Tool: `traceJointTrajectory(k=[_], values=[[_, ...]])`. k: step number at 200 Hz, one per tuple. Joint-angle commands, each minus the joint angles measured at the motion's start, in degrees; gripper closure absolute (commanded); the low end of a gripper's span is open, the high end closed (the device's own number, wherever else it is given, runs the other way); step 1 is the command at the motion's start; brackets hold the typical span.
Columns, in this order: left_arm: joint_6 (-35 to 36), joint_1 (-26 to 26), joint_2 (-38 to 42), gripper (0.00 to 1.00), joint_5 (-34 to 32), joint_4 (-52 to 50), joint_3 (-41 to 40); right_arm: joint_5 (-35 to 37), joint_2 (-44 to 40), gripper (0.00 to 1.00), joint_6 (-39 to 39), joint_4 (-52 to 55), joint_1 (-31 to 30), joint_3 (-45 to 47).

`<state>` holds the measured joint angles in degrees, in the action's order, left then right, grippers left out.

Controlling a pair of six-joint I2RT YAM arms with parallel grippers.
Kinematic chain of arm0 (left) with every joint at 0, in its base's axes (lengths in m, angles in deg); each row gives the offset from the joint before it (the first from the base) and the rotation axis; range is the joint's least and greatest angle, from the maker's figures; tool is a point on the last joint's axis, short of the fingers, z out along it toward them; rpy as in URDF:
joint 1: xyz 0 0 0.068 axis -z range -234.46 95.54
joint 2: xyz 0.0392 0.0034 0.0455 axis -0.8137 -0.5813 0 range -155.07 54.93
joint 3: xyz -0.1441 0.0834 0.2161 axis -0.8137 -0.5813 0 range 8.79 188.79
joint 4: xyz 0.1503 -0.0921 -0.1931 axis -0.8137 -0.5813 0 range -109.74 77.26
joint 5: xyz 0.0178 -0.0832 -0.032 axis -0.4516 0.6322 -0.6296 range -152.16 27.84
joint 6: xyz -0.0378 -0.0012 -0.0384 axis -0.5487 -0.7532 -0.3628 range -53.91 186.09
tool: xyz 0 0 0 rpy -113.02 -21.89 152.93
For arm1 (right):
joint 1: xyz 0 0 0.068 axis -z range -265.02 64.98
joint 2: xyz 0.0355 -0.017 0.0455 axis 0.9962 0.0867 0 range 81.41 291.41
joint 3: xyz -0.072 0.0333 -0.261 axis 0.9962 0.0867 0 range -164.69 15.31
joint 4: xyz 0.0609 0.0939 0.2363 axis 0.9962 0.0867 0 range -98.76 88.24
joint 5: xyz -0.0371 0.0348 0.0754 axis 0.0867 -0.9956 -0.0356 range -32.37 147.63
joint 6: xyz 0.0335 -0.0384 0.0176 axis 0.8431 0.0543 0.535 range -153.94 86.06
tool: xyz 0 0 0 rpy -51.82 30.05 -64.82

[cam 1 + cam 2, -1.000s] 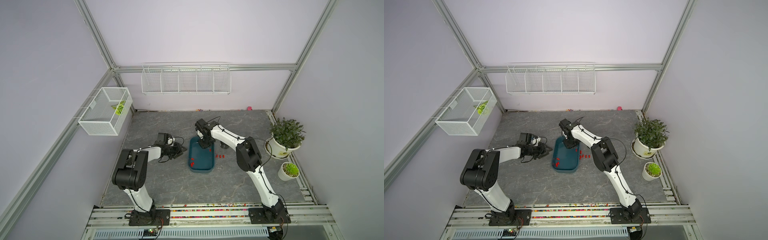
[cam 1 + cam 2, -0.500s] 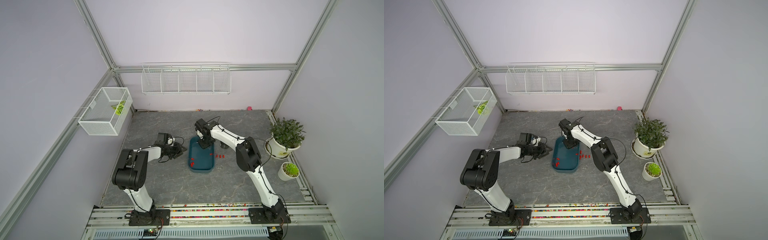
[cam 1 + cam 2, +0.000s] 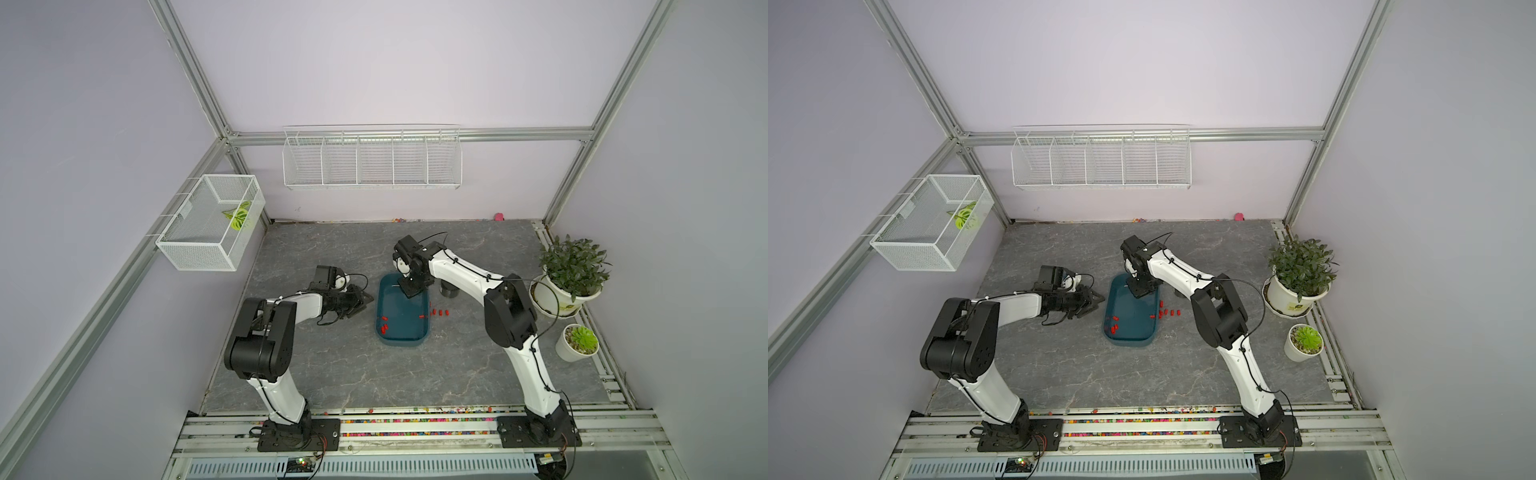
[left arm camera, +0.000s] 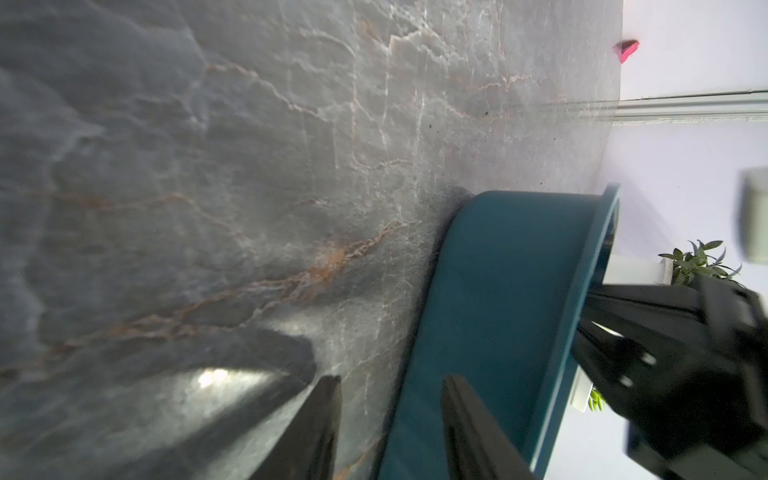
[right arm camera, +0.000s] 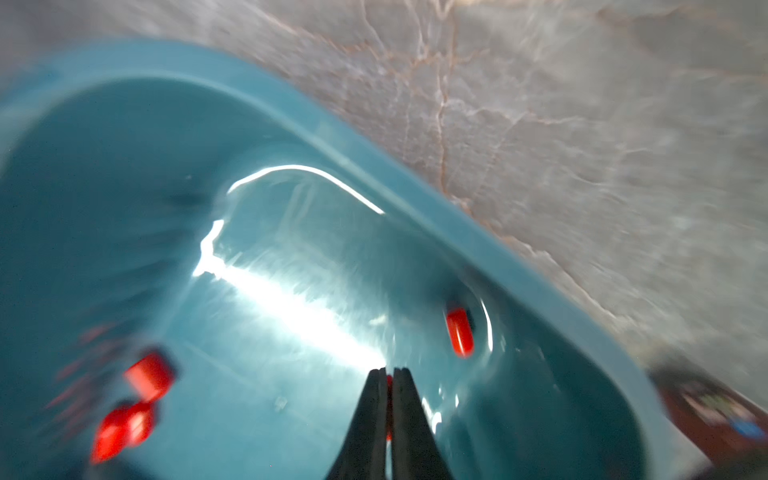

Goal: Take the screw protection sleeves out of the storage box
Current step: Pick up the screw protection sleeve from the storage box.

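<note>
Sleeves (image 3: 384, 328) lie inside the storage box (image 3: 400, 308) and beside it.

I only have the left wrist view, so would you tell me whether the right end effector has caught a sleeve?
Observer: The right end effector is shut over the storage box floor, with a sliver of red sleeve pinched between its fingers.
Operator: Thank you. Are any sleeves left in the box?
Observer: Yes, a small cluster lies loose in the box's near corner on the robot's left side.
Operator: And are any out already?
Observer: A short row of sleeves lies on the table beside the box, on the robot's right side.
</note>
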<state>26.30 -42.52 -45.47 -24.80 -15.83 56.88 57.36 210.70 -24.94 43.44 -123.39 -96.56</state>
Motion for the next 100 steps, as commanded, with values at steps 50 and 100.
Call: traceJointTrajectory(k=[50,100], values=[[1.03,-0.22,-0.22,0.54,0.15,-0.07,0.72,-2.23,-14.99,0.92,1.37,-3.23,1.7,10.65],[1.03,-0.17,-0.2,0.54,0.26,0.07,0.6,-2.49,-22.2,0.92,2.25,-5.41,3.48,18.81]])
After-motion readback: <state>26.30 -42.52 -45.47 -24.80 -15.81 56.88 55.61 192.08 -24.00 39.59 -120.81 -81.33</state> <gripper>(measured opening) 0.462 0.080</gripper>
